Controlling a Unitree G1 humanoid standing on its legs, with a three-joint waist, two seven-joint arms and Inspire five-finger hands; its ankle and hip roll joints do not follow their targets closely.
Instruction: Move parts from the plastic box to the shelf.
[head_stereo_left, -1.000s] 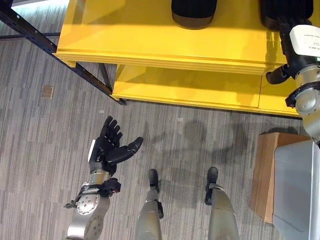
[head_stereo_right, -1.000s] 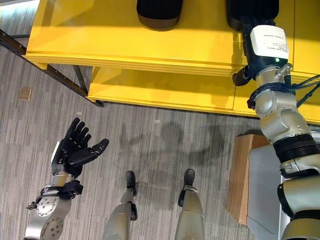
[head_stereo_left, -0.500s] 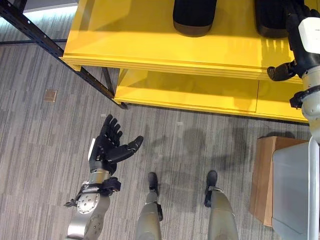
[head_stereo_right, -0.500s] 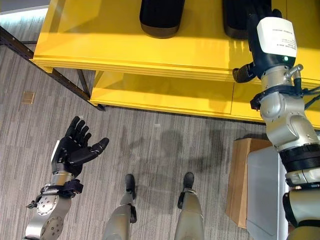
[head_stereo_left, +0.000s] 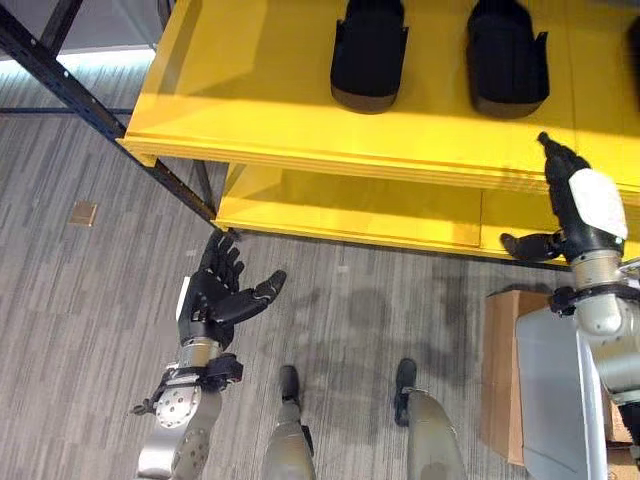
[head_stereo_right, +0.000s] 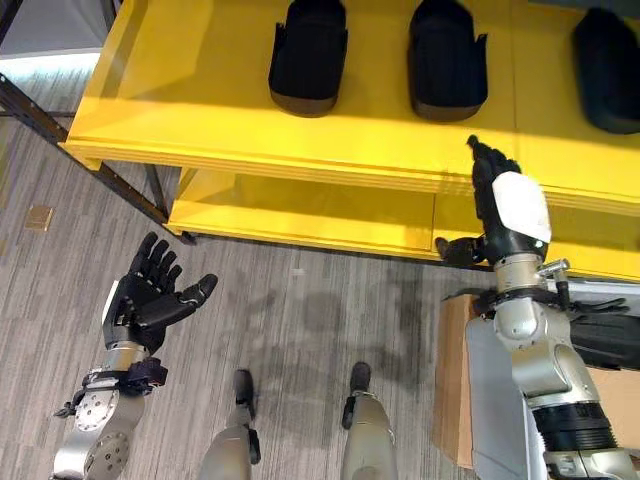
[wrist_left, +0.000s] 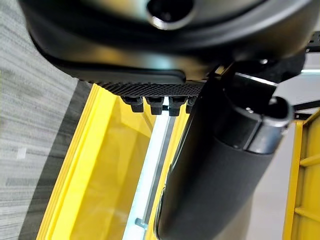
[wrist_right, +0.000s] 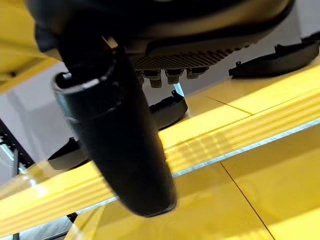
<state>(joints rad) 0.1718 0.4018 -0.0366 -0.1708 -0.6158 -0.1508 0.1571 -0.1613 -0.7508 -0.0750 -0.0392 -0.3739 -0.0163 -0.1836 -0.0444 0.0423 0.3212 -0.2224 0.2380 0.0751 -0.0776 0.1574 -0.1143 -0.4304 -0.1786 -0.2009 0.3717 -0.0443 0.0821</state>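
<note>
Your right hand (head_stereo_right: 497, 195), right of frame, is released below three dark parts (head_stereo_right: 308, 56) on the yellow shelf (head_stereo_right: 200, 110); left hand (head_stereo_left: 222, 295) open, lower left; no readable print.

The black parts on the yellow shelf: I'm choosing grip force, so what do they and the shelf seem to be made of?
The black parts look like moulded plastic or rubber: matt black, with rounded shells and thin raised side walls; which of the two can't be told. The shelf looks like painted sheet metal or coated board: smooth glossy yellow with soft reflections and a stepped front edge.
</note>
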